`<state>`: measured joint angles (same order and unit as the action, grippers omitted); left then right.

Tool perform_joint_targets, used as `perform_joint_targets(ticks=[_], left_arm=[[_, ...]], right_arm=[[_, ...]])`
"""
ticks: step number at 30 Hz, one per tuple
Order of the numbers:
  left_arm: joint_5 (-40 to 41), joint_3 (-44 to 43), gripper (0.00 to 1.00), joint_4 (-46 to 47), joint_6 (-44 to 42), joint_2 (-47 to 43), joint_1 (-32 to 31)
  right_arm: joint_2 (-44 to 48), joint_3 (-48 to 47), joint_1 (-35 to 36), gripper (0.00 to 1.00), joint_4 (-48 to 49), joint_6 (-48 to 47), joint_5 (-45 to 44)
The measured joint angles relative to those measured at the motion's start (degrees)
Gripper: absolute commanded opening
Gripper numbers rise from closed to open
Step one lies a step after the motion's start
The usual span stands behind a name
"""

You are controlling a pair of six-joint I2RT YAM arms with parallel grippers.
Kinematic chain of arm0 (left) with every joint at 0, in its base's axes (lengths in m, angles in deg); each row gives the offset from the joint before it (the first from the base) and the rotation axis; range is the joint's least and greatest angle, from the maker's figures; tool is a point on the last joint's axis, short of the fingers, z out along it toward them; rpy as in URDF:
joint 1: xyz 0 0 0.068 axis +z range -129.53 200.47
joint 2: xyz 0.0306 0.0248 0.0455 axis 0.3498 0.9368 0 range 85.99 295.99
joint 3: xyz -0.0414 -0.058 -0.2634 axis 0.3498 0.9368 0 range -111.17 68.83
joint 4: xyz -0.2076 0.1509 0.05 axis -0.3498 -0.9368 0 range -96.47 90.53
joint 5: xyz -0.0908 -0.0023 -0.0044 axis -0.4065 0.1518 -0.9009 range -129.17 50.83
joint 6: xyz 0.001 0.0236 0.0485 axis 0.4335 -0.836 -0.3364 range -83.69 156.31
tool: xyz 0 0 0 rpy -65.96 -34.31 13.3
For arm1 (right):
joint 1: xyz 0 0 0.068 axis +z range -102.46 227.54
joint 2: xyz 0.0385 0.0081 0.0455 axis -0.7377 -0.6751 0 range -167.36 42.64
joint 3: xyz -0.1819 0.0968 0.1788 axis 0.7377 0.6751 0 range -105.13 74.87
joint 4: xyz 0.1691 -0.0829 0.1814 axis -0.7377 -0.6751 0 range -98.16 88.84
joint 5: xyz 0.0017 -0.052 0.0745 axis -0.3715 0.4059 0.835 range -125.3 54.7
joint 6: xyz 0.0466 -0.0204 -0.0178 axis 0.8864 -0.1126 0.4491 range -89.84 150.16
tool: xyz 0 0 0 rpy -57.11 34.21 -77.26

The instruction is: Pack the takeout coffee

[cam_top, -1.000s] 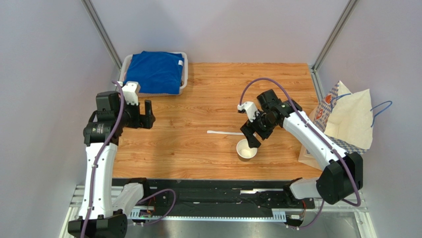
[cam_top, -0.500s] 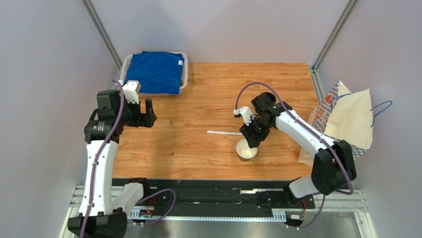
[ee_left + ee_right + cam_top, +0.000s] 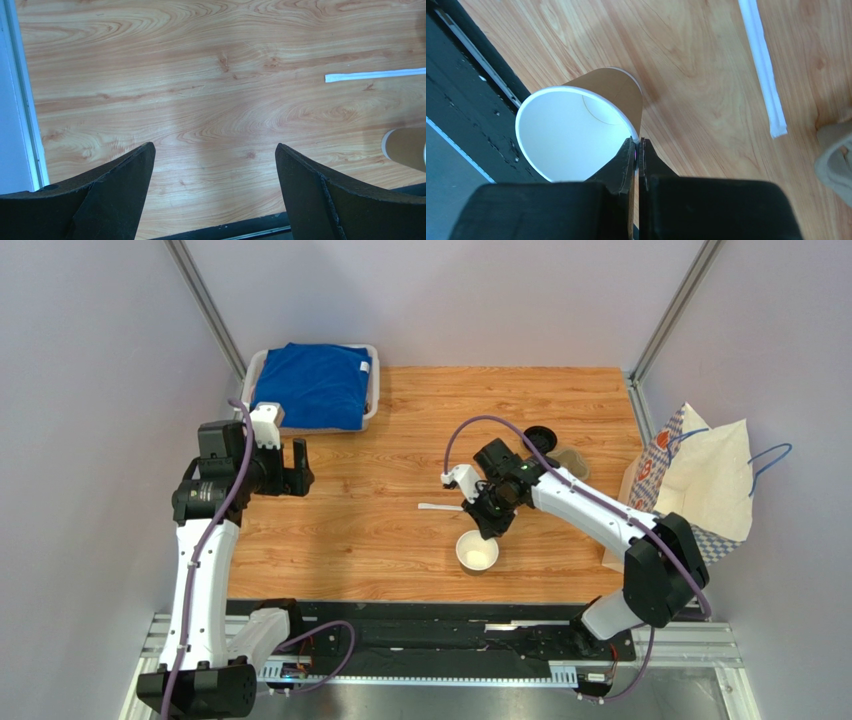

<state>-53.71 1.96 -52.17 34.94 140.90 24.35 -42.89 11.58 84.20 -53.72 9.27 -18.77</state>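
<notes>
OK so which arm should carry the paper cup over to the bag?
Right. The right gripper is shut on the cup at its rim, and the bag stands on that arm's side. The left gripper hangs open, far from both.

The overhead camera looked down on the whole table [image 3: 420, 420]; both wrist cameras pointed down close, sharing the cup [image 3: 405, 149] and straw [image 3: 375, 75].
</notes>
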Motion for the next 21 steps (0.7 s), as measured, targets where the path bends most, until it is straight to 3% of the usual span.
perform_joint_targets(ticks=[5,14,17,18,21], left_arm=[[0.72,0.11,0.99,0.02,-0.42,0.72,0.0],[1.6,0.11,0.99,0.02,-1.62,1.75,0.0],[1.79,0.11,0.99,0.02,-1.99,2.34,0.0],[1.81,0.13,0.99,0.04,-2.05,2.54,0.0],[1.79,0.2,0.99,0.26,-2.21,3.06,0.0]], right_arm=[[-6.49,-5.75,4.26,0.0,1.73,2.71,-1.09],[-16.65,-17.68,4.68,0.0,4.59,6.69,-4.26],[-17.33,-18.97,4.96,0.13,5.03,7.23,-6.05],[-17.33,-19.08,5.03,0.34,5.03,7.34,-6.38],[-17.33,-19.28,5.2,0.63,4.87,7.48,-7.26]])
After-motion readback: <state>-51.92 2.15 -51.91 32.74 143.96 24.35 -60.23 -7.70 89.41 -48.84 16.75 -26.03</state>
